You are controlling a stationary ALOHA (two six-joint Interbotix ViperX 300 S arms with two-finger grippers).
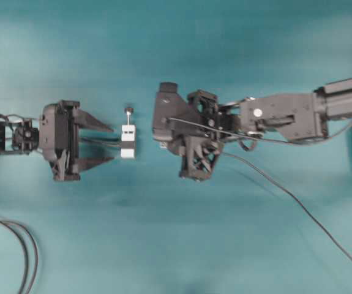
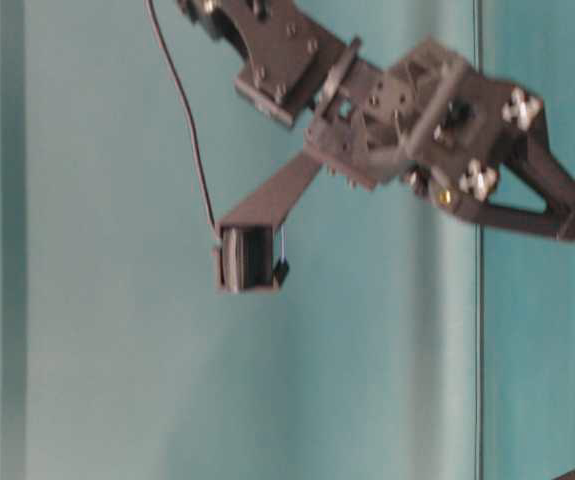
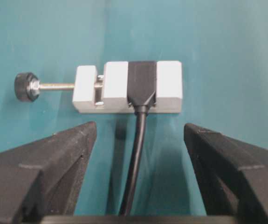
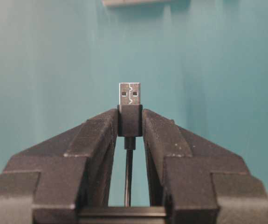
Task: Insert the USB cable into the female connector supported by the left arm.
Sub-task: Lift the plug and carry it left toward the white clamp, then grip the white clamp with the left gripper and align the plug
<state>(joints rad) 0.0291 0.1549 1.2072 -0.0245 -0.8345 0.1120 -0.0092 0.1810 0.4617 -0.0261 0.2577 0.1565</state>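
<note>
**Plug gripped, connector not yet held**

I have the right gripper (image 4: 130,122) clamped on the one USB cable (image 4: 129,119), its metal tip aimed at the one female connector (image 1: 128,141) lying on the table (image 1: 224,49). My left gripper (image 3: 138,135) stands wide apart, fingers either side of the connector's lead, touching nothing. Left to do, I judge: grasp the connector, align, insert. Two arms, two looped cables at the corner.

surface: teal table (image 1: 182,49) | on it: female connector (image 1: 128,141), looped cables (image 1: 22,248)
</note>
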